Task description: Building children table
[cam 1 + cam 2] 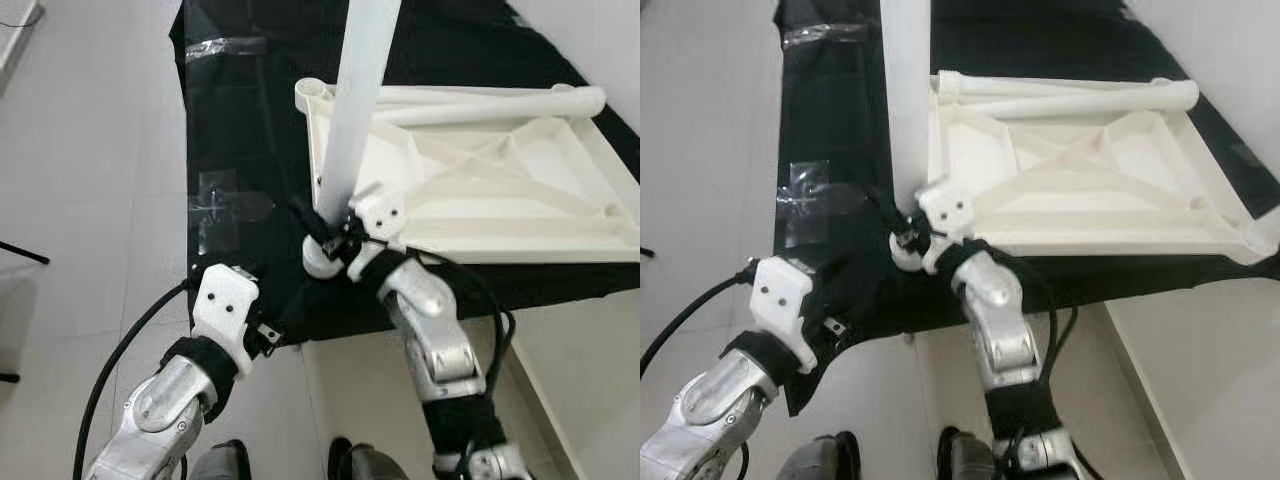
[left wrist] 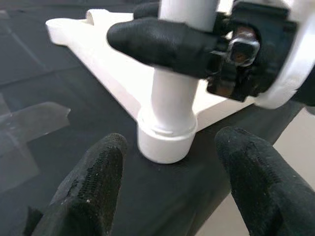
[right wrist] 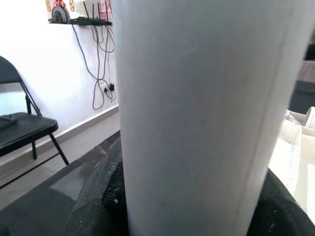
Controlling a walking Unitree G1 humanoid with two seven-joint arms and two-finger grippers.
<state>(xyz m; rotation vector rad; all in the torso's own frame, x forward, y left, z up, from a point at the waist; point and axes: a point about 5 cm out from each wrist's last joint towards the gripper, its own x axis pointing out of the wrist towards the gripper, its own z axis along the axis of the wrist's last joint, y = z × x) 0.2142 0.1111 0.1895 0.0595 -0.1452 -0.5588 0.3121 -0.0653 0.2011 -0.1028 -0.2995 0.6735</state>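
Observation:
The white children's table top (image 1: pixel 520 200) lies upside down on a black mat (image 1: pixel 240 120). A white table leg (image 1: pixel 355 110) stands upright in the corner socket (image 2: pixel 165 142) nearest me. My right gripper (image 1: pixel 335 235) is shut on this leg just above the socket, and the leg (image 3: pixel 197 118) fills the space between its black fingers (image 3: pixel 98 201). My left gripper (image 1: pixel 270 335) is open and low over the mat's near edge, left of the socket, holding nothing. Its two fingertips (image 2: pixel 98 167) point at the socket without touching it.
A second white leg (image 1: pixel 490 105) lies along the far side of the table top. Clear tape patches (image 1: pixel 225 205) are stuck to the mat. A black cable (image 1: pixel 120 360) trails by my left arm. A black folding chair (image 3: pixel 19 123) stands by the wall. Pale floor surrounds the mat.

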